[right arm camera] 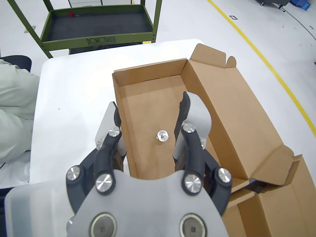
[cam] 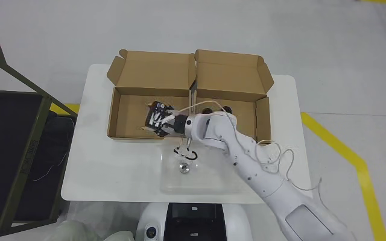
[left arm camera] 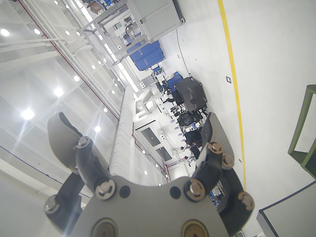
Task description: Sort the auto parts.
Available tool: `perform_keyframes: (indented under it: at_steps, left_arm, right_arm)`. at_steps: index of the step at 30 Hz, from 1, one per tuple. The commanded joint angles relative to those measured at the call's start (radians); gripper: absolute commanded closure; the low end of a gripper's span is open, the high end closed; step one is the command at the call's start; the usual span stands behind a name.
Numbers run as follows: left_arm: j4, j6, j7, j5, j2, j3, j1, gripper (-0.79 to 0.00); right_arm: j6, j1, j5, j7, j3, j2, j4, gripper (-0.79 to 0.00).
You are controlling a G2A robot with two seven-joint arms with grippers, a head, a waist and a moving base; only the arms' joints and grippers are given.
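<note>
Floor of the right-hand box (cam: 262,117) partly hidden under the right arm (cam: 241,150), small silver part (cam: 184,168) on the clear tray (cam: 172,184) too small to identify, perhaps a bolt, green cart (cam: 31,153) cut off by the left edge

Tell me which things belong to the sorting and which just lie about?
Job: cardboard box, silver bolt in it, second box, clear tray holding black hook and silver knob, right gripper.
Lying about: green cart, yellow floor line.
</note>
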Motion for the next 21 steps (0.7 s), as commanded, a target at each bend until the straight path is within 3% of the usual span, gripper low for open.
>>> perform_keyframes:
  at_steps: [1, 10, 21]
  left_arm:
    - [0.0, 0.0, 0.0, 0.0, 0.0, 0.0, 0.0, -0.785]
    - [0.0, 0.0, 0.0, 0.0, 0.0, 0.0, 0.0, -0.785]
    - [0.0, 0.0, 0.0, 0.0, 0.0, 0.0, 0.0, -0.785]
  right_arm:
    - [-0.033, -0.055, -0.013, 0.017, 0.026, 0.017, -0.073, -0.505]
    - [-0.186, -0.217, -0.048, 0.017, 0.111, 0.072, -0.223, -0.511]
    - [-0.295, -0.336, -0.118, -0.015, 0.174, 0.12, -0.269, -0.493]
